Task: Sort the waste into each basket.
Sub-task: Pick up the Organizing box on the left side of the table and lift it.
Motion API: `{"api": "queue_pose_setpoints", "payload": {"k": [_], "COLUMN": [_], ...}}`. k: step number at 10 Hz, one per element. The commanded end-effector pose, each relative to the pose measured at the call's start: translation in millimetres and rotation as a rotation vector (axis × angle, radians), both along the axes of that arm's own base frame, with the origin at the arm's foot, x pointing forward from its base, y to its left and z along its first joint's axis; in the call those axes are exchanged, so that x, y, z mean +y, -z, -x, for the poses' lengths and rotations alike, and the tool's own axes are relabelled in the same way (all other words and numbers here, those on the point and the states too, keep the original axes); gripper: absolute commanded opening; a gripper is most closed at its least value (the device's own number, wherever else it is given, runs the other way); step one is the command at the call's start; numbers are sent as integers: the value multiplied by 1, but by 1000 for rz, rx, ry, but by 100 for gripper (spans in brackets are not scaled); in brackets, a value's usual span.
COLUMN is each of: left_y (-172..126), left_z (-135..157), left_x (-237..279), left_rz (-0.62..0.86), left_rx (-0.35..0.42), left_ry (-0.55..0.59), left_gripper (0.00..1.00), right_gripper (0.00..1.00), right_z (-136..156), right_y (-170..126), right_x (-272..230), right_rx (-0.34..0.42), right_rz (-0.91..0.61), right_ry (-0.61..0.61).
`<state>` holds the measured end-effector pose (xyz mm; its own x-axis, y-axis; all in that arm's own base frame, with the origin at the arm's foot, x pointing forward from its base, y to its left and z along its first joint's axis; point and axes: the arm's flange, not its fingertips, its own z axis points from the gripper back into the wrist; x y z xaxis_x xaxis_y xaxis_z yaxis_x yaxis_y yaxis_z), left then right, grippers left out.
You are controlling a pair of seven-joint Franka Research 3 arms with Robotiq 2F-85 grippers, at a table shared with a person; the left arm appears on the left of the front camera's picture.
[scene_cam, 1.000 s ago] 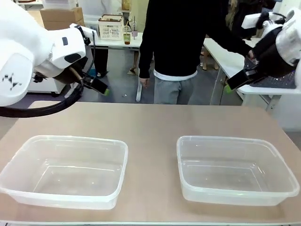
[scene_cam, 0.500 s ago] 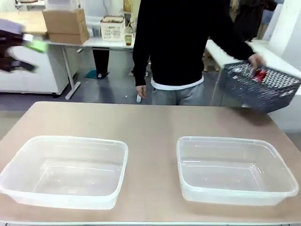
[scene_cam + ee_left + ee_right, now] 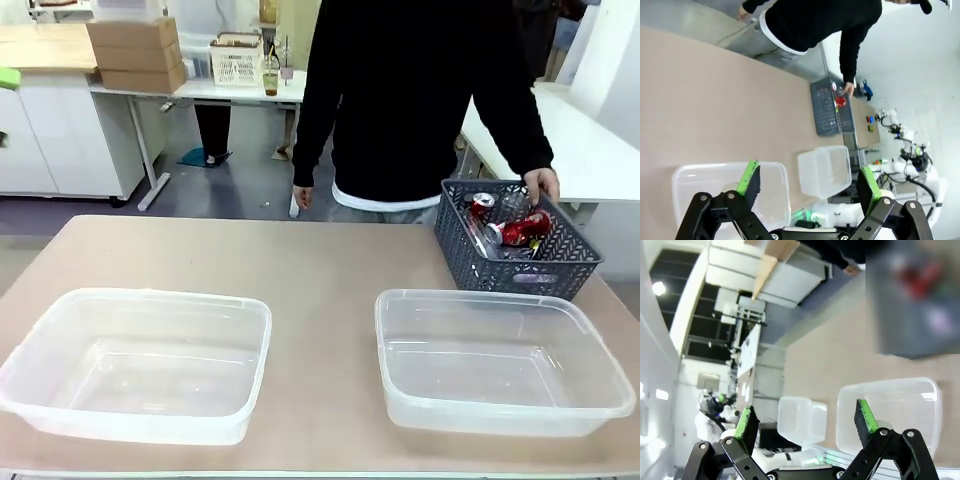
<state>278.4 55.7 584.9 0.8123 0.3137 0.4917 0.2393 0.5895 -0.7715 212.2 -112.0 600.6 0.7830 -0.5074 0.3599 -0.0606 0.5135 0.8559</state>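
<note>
1. I find the left gripper (image 3: 809, 176) and right gripper (image 3: 805, 415) both wide open, holding nothing.
2. Cans (image 3: 520, 229) and bottles (image 3: 512, 206) lie in the dark basket (image 3: 515, 272), just behind the right tub (image 3: 480, 298).
3. I judge them light, slippery and easily dented; grip mid-body.

On the table (image 3: 320, 255), left tub (image 3: 150, 296) beside right tub (image 3: 480, 297); lattice basket (image 3: 505, 272) with cans (image 3: 520, 229) just behind the latter.

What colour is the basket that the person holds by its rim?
Dark blue-grey basket, with lattice walls; the front view shows it best.
</note>
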Motion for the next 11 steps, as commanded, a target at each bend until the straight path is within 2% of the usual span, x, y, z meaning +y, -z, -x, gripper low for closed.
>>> {"api": "queue_pose_setpoints", "payload": {"k": [1,2,3,4,6,7,8,9,11], "left_y": [-2,-2,-1,-6,-17,-17,-13,-5,13], "left_z": [-3,-3,0,0,23,43,59,66,60], "left_x": [-4,-4,-9,-16,-6,0,1,-10,-30], "left_rz": [0,0,-5,-129,-412,-524,-613,-654,-719], "left_rx": [-18,-18,0,88,277,304,315,295,271], "left_ry": [40,40,25,63,63,134,131,166,237], "left_gripper": [100,100,100,100,100,100,100,100,100], "right_gripper": [100,100,100,100,100,100,100,100,100], "right_z": [0,0,-8,-26,-62,-75,-85,-85,-58], "right_y": [0,0,-7,-20,-46,-42,-32,-8,41], "right_x": [4,0,15,50,168,226,286,357,453], "right_rx": [-29,0,11,104,213,260,317,390,435], "right_rz": [26,0,-13,66,220,328,409,535,733], "right_ry": [-38,0,-19,-49,-209,-308,-393,-509,-626]}}
